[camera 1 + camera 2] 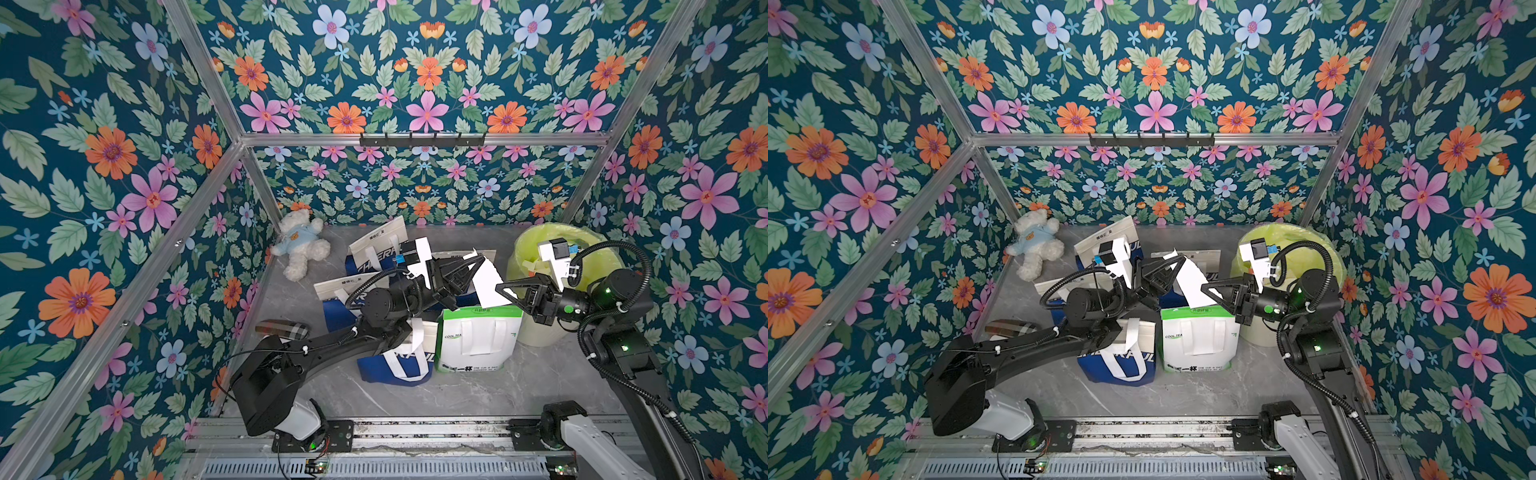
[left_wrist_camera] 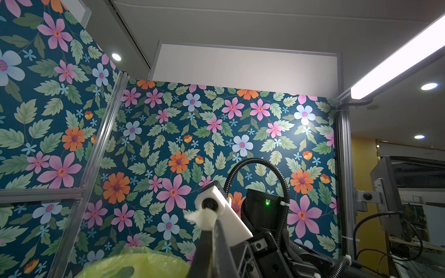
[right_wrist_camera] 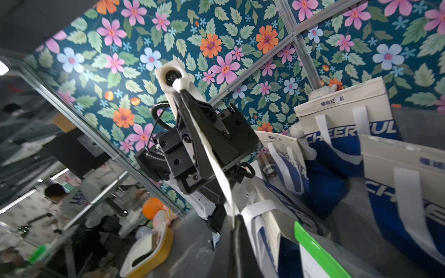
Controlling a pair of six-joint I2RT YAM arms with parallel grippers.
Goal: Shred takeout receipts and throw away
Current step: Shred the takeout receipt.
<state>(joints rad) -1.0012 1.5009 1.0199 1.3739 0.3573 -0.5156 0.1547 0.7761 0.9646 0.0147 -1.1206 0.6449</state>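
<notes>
**Receipt pinched between both hands above the bags**

Paper is off the worktop, hanging in the air over the cluster of bags, as both top views show. It is a plain white slip, tilted, with its upper end toward the back wall and its lower end toward the bin lined in yellow-green plastic.

The left hand reaches in from the left side, fingers pressed together on the upper end of the slip. The right hand comes from the bin side, and its fingers are likewise closed tight on the lower end. The two sets of fingertips sit near each other, with the white sheet spanning the gap.

In the right wrist view the receipt shows edge-on as a thin white line running from the right hand up to the left hand. In the left wrist view a crumpled white tuft sticks out past the left hand; it is probably the slip's upper end, though the view is too close to be sure.

Directly below the slip stands a green-and-white bag, upright. Blue-and-white bags stand behind and beside it. A teddy bear lies in the far left corner, well apart from the hands.
</notes>
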